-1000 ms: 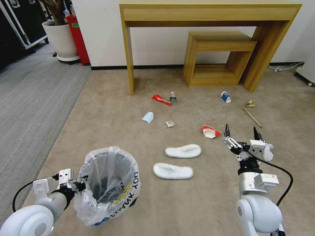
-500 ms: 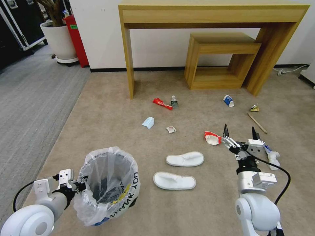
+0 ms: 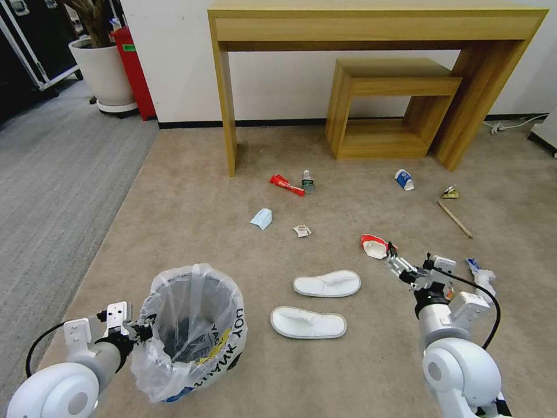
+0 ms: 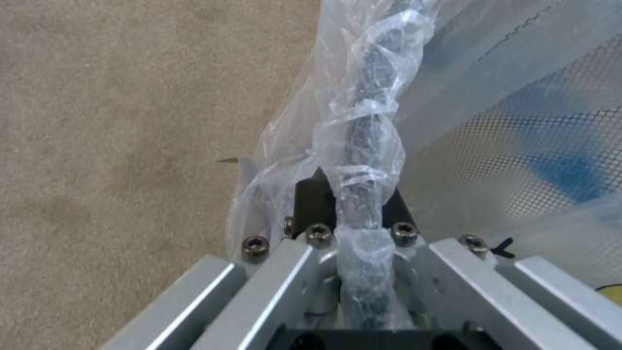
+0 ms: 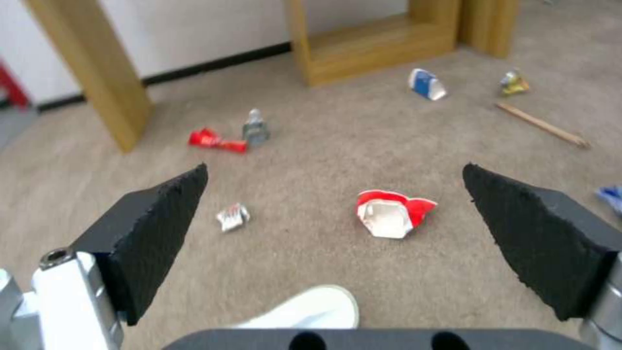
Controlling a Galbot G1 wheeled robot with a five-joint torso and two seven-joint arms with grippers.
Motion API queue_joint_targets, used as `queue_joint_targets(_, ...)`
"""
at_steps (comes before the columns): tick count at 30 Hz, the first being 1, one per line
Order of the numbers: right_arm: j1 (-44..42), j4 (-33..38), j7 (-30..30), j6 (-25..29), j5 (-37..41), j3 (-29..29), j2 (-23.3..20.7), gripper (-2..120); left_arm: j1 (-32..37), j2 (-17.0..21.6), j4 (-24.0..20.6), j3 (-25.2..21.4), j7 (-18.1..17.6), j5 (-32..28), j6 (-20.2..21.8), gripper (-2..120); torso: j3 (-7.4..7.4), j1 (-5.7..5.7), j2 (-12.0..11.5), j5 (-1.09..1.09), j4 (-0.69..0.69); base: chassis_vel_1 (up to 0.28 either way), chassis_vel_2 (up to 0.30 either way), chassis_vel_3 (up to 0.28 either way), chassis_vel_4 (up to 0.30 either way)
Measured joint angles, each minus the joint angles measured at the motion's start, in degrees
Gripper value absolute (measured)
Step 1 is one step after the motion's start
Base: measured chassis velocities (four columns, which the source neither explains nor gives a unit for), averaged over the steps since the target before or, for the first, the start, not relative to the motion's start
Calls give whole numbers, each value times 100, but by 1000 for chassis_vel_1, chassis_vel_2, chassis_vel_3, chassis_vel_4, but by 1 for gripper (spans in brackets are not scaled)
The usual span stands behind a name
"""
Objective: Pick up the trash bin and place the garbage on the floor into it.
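Note:
The trash bin (image 3: pixel 194 325), black with a crinkled white bag, sits low at my left; my left gripper (image 3: pixel 139 334) is shut on its rim. In the left wrist view the left gripper (image 4: pixel 353 204) clamps the bag-wrapped rim (image 4: pixel 372 73). My right gripper (image 3: pixel 411 259) hangs open just behind a crushed red-and-white wrapper (image 3: pixel 374 245), which lies ahead of its fingers (image 5: pixel 162 218) in the right wrist view (image 5: pixel 392 216). Two white slippers and garbage on the beige floor (image 3: pixel 191 232): a blue mask (image 3: pixel 261 218), crumpled paper (image 3: pixel 301 230), a bottle (image 3: pixel 307 182), a paper cup (image 3: pixel 404 179), a stick (image 3: pixel 454 219).
A wooden desk (image 3: pixel 371 26) with a smaller wooden stool (image 3: pixel 394 87) under it stands against the far wall. A red tube wrapper (image 3: pixel 286 184), a crushed can (image 3: pixel 449 192) and a blue-white scrap (image 3: pixel 480 276) also lie about. Grey ribbed carpet (image 3: pixel 52 174) borders the left.
My right gripper has dropped lower and tipped toward the floor, closer to the red-and-white wrapper. The camera shifted slightly forward. The left gripper still holds the bin.

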Motion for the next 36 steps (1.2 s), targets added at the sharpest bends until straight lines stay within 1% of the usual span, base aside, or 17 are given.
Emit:
queue_joint_targets(1,0,0,0,0,0,0,0,100,0,0,0,0,0,0,0,0,0,0,0,0,0,0,0,0,0)
queue_joint_targets(3,29,-169,-390,198,-60,-1,-562,100,-28,-27,4,6,3,4,0,0,0,0,0,0,0,0,0,0,0)
queue_joint_targets(4,34,-292,-638,407,-129,-12,-976,100,-34,-47,5,8,8,11,0,0,0,0,0,0,1,0,0,0,0)
queue_joint_targets(5,34,-292,-638,407,-129,-12,-976,100,-34,-47,5,8,8,11,0,0,0,0,0,0,1,0,0,0,0)
queue_joint_targets(8,-70,-679,-1438,1098,-309,-56,-1842,100,-32,-105,17,9,42,59,0,0,0,0,0,0,1,0,0,0,0)
queue_joint_targets(9,-70,-679,-1438,1098,-309,-56,-1842,100,-32,-105,17,9,42,59,0,0,0,0,0,0,1,0,0,0,0)
queue_joint_targets(11,-89,-1126,-2089,1826,-511,-156,-2302,100,-23,-143,42,8,77,123,0,0,0,0,0,-1,0,0,0,0,0)
queue_joint_targets(12,-89,-1126,-2089,1826,-511,-156,-2302,100,-23,-143,42,8,77,123,0,0,0,0,0,-1,0,0,0,0,0)
queue_joint_targets(15,-39,-1654,-2702,2631,-954,-383,-2701,100,-30,-194,71,8,98,164,0,0,0,0,0,1,1,0,0,0,0)
queue_joint_targets(16,-39,-1654,-2702,2631,-954,-383,-2701,100,-30,-194,71,8,98,164,0,0,0,0,0,1,1,0,0,0,0)
queue_joint_targets(19,138,-2341,-3202,3289,-1469,-736,-2888,100,-25,-240,114,10,118,219,0,0,0,0,0,-2,1,0,0,0,0)
queue_joint_targets(20,138,-2341,-3202,3289,-1469,-736,-2888,100,-25,-240,114,10,118,219,0,0,0,0,0,-2,1,0,0,0,0)
queue_joint_targets(23,456,-3050,-3859,3859,-1816,-978,-2803,100,-5,-256,144,13,133,246,0,0,0,0,0,1,1,0,0,0,0)
queue_joint_targets(24,456,-3050,-3859,3859,-1816,-978,-2803,100,-5,-256,144,13,133,246,0,0,0,0,0,1,1,0,0,0,0)
queue_joint_targets(27,787,-3706,-4215,4203,-2014,-1213,-2601,100,18,-257,173,12,142,260,0,0,0,0,0,0,0,0,0,0,0)
queue_joint_targets(31,949,-3997,-4288,4296,-2116,-1351,-2495,100,19,-258,181,13,142,263,0,0,0,0,0,-1,1,0,0,0,0)
queue_joint_targets(36,1359,-4557,-4430,4343,-2197,-1786,-2303,99,-3,-271,247,35,146,266,0,0,0,0,0,-2,0,0,0,0,0)
